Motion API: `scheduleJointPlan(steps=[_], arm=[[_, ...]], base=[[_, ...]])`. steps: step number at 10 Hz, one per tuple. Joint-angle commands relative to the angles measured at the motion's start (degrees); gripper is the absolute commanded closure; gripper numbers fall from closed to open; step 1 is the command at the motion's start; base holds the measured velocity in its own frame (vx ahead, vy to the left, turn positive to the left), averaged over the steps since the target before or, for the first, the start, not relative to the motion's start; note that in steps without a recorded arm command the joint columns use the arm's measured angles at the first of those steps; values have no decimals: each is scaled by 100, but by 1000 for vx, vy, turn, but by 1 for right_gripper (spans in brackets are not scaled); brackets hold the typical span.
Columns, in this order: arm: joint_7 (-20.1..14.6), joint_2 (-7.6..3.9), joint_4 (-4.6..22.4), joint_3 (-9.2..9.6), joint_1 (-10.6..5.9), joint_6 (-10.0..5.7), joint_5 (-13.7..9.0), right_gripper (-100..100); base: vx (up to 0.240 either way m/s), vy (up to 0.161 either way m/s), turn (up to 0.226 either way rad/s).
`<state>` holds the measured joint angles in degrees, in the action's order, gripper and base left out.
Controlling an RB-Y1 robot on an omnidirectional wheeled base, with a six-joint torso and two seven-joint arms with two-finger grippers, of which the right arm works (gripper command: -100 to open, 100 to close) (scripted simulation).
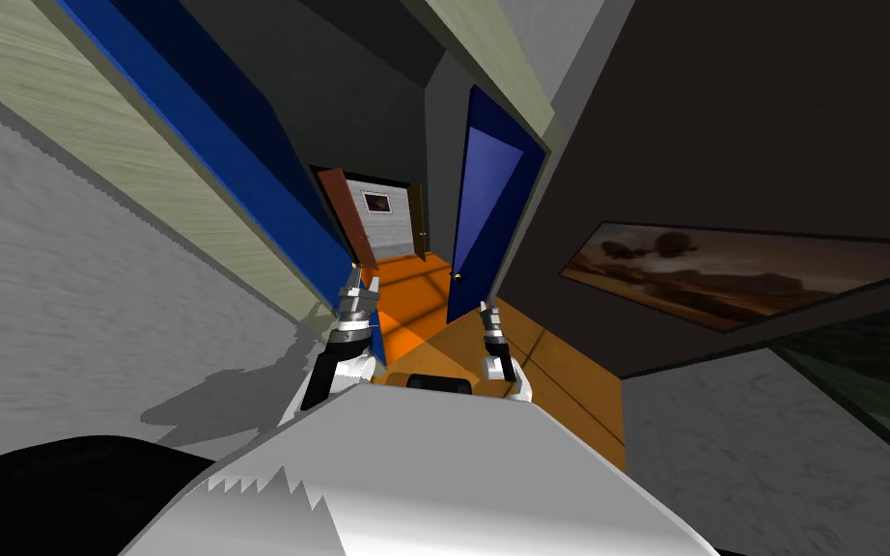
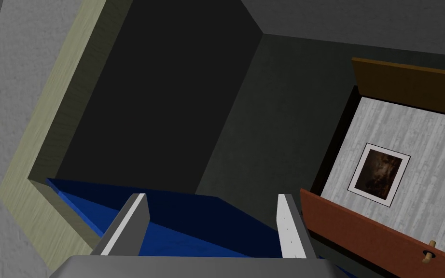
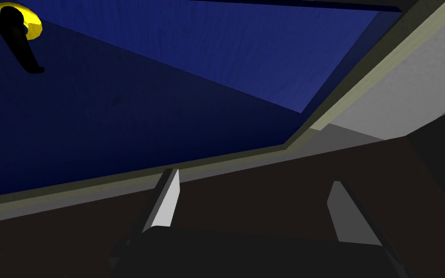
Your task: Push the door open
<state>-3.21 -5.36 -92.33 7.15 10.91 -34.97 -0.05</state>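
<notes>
Left wall: grey, rough, running along the left side from near to far, edged by an olive door frame [image 1: 96, 145].
Blue door, left [image 1: 231, 164]: largest door here, set in that olive frame and swung inward toward a dark interior. Its near lower corner is just beside the left gripper.
Blue door, right [image 1: 486, 212]: stands ajar across the corridor on the right, its free edge facing the near side. It is darker low down and lighter blue on the upper panel. Which of the two blue doors the task means, I cannot tell.
Floor [image 1: 549, 367]: orange, running from near to the far end between the doors.
Landscape painting [image 1: 723, 270]: hangs on the dark right wall, nearer than the right door.
Brown door [image 1: 351, 217]: far end, left of centre, open, with a pale knob [image 2: 429, 252].
Left gripper [image 1: 361, 288]: fingers spread, nothing between them. The left door's blue face [image 2: 192, 222] lies just beyond the tips.
Right gripper [image 1: 485, 309]: fingers spread, empty, low and near the right door's foot. It faces the door's frame edge.
Lever handle [image 3: 21, 41]: black, on a yellow round plate, on the right door, well apart from the right gripper.
Small framed picture [image 1: 376, 202]: on the pale far wall beyond the brown door.
</notes>
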Motion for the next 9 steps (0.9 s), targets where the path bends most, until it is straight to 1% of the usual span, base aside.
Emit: scheduleJointPlan(steps=[1,9], arm=[[4,-3,238,35,-90,-45,13,-100],[13,2,1442,195,-548,-280,69,-100]], base=[[93,-89,75],[82,-93,73]])
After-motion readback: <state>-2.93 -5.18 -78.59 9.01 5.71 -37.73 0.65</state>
